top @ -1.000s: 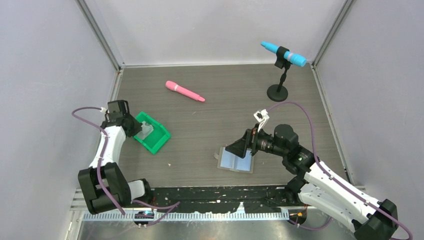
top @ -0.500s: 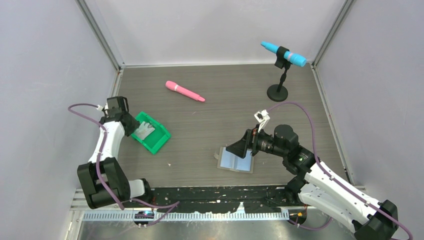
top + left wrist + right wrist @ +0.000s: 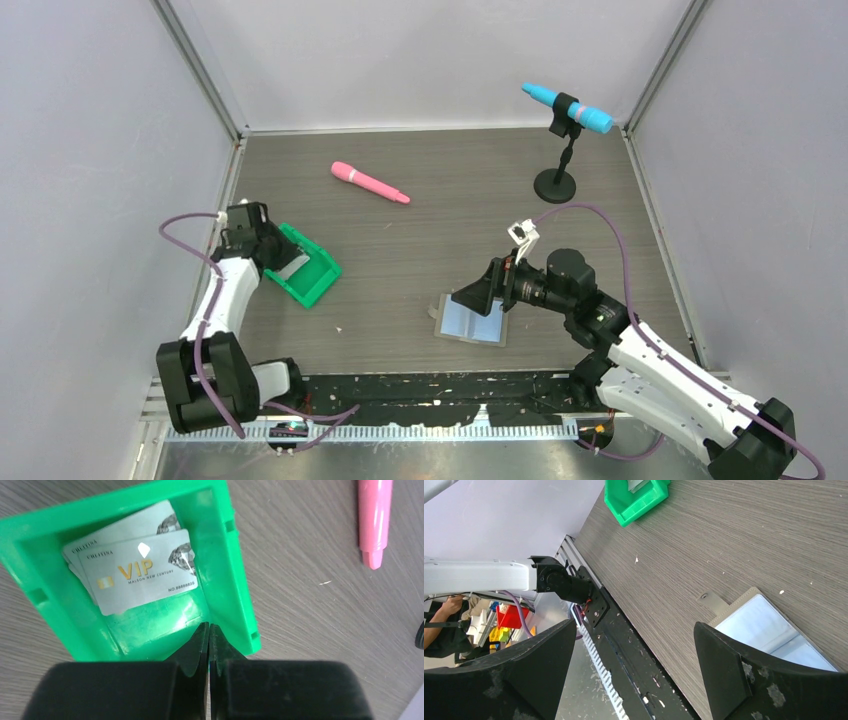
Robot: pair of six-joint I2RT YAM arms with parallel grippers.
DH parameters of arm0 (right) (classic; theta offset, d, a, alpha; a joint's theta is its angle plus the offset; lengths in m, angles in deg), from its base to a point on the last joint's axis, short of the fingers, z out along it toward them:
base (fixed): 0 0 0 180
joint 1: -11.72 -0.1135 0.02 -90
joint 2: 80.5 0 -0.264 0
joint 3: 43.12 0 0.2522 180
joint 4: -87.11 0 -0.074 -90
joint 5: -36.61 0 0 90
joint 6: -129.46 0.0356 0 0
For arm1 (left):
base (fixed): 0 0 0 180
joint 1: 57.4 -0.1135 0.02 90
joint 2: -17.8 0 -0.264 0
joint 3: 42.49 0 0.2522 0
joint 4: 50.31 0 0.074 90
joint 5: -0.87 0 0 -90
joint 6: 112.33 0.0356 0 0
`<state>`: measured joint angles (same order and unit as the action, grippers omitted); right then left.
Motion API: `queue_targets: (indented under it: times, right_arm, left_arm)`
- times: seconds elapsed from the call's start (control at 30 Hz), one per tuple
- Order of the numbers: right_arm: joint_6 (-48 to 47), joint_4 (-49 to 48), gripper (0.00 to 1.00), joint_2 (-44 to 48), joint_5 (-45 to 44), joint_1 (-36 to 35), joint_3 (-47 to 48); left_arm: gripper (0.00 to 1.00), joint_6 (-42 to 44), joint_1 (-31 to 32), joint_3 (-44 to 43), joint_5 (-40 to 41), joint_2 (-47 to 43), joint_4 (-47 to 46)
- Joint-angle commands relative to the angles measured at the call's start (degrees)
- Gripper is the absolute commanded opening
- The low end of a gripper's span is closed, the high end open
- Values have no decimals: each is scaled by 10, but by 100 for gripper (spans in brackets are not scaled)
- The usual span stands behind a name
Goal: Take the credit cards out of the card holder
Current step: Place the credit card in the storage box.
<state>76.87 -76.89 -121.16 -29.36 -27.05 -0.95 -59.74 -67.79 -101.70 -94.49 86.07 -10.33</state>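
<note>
1. Lying open and flat on the table [image 3: 400,250], the card holder [image 3: 472,322] sits well beneath the right gripper [image 3: 482,294]. Its long side runs roughly left to right and its pale blue pockets face up.
2. Right gripper: fingers spread wide with nothing between them, hovering well above the holder. In the wrist view the holder shows partly under one finger.
3. Right arm pose: reached forward and inward from its base, with the wrist turned so the fingers point nearly level, only slightly down, toward the left side of the table.
4. Left gripper [image 3: 208,630]: fingers pressed together and holding nothing, at the near rim of the green tray [image 3: 235,575]. This arm is well apart from the holder.
5. Credit cards [image 3: 140,572]: at least two lie overlapped and flat inside the tray, printed faces up.
6. Judgement: no card is plainly visible in the pockets, but whether one remains cannot be told. Any further extraction falls to the right arm, which is far nearer, by coming down on the holder below it.
</note>
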Motion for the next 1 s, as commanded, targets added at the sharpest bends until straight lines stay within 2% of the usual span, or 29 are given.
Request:
queue_targets:
  times: [0.0, 0.4, 0.97]
  right_arm:
    - [4, -20, 95, -6, 2, 1, 22]
    - [6, -20, 95, -16, -1, 2, 23]
    - [3, -47, 95, -56, 6, 2, 39]
  left_arm:
    - [0, -50, 3, 41, -39, 15, -74]
    - [0, -76, 4, 56, 5, 79, -81]
    - [0, -53, 5, 12, 82, 155, -65]
